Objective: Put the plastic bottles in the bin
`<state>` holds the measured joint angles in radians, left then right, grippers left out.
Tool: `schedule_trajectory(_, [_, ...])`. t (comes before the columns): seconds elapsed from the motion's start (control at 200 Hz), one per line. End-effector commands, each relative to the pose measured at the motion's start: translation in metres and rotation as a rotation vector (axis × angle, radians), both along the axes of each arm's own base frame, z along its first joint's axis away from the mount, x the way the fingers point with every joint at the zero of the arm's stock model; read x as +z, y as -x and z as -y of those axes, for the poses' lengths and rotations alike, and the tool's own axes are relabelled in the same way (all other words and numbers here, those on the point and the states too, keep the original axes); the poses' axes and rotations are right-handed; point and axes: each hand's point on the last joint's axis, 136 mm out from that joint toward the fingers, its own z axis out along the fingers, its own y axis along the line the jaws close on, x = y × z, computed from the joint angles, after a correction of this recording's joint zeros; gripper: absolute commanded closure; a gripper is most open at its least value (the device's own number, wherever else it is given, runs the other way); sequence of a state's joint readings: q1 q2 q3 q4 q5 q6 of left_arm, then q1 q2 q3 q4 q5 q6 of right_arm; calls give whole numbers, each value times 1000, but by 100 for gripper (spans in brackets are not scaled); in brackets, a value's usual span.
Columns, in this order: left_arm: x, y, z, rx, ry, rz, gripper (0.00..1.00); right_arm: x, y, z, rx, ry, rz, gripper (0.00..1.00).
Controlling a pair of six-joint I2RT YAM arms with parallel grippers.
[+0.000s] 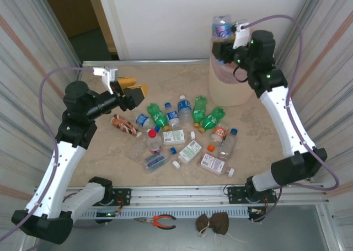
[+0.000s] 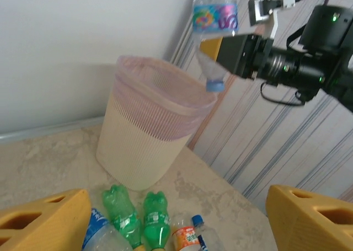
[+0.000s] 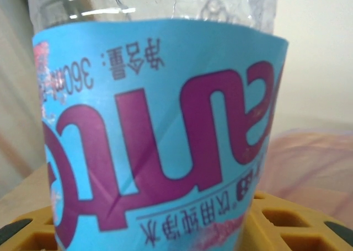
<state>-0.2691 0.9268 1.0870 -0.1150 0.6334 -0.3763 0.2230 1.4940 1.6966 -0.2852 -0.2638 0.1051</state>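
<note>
The left arm point(image 1: 58, 163) rose from its base at the near left, bent at the elbow and reached inward with the wrist roughly level. Its end effector point(image 1: 134, 91) hung in the air, yellow fingers point(image 2: 44, 220) spread wide with nothing between them. The right arm point(image 1: 284, 118) stretched up and far back from its base, its wrist turned to the left. Its end effector point(image 1: 223, 41) was clamped on a blue-labelled clear bottle point(image 1: 223, 26), held high with the cap pointing down.
</note>
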Motion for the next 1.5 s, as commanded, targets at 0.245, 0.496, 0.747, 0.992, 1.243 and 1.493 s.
schedule_trajectory(0.245, [-40, 7, -11, 40, -88, -59, 17, -91, -78, 52, -129, 76, -286, 53])
schedule_trajectory(0.496, [-62, 5, -13, 55, -78, -121, 19, -157, -107, 69, -174, 192, -449, 53])
schedule_trajectory(0.747, [-84, 2, -12, 54, -98, -177, 19, -204, -105, 89, -202, 331, -602, 51])
schedule_trajectory(0.992, [-96, -3, -9, 43, -100, -228, 21, -229, -103, 92, -180, 352, -690, 49])
schedule_trajectory(1.243, [-99, 3, -12, 46, -122, -249, 21, -221, -103, 93, -197, 344, -678, 33])
schedule_trajectory(1.493, [-111, 10, -5, 26, -218, -283, 23, -176, -92, 92, -207, 316, -596, 30])
